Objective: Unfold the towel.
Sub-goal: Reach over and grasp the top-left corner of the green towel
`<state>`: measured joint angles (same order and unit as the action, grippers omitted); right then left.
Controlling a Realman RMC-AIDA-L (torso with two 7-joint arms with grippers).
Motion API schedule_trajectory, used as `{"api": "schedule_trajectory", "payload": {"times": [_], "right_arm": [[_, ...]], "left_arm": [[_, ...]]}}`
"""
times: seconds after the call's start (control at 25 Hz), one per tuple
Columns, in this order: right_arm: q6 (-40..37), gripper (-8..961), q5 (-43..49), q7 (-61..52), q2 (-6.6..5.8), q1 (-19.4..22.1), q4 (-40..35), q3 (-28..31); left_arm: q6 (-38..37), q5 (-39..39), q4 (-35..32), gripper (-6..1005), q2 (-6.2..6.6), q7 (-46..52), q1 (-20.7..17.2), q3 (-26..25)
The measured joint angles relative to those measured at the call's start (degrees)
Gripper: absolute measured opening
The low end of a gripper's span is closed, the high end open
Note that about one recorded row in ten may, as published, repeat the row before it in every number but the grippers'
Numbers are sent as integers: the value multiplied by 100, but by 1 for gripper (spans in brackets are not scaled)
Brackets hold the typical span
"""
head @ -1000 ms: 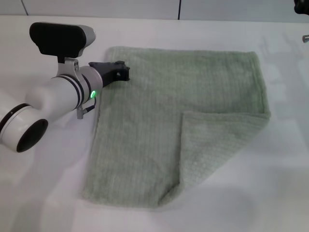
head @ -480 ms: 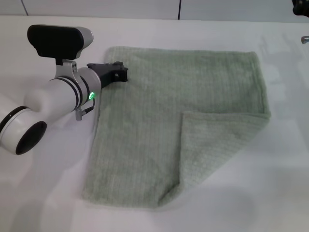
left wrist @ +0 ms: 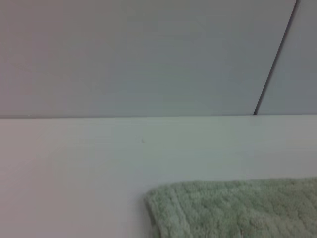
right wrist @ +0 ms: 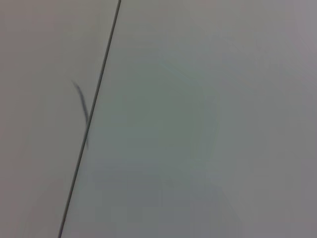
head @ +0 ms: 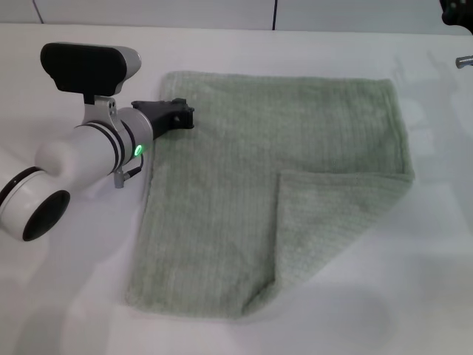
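The pale sage-green towel (head: 244,170) lies flat on the white table (head: 66,296). Its near right corner is folded over onto the cloth as a triangular flap (head: 332,222). My left gripper (head: 182,116) hovers at the towel's far left edge, just over the hem. The left wrist view shows the towel's far corner (left wrist: 233,208) low in the picture, with bare table beyond it. My right gripper (head: 458,9) only shows as a dark bit at the far right corner of the head view, away from the towel. The right wrist view shows only a plain wall.
A white wall with a dark seam (head: 275,15) runs behind the table. A small metal part (head: 464,61) sticks in at the far right edge. Bare table lies left, right and in front of the towel.
My left arm has drawn back a little to the left, its gripper sliding toward the towel's left edge. The right arm's dark tip has shifted slightly. The towel has not moved.
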<state>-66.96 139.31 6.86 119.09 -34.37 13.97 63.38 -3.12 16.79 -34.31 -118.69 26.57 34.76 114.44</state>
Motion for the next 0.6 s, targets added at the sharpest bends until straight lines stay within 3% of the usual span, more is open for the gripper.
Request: {"api": "schedule_trajectory", "payload": {"times": [0.6], "right_arm": [[17, 587, 0, 0, 0, -6, -1, -1]], "left_arm": [[-5, 0, 40, -2, -5, -7, -4, 15]]}}
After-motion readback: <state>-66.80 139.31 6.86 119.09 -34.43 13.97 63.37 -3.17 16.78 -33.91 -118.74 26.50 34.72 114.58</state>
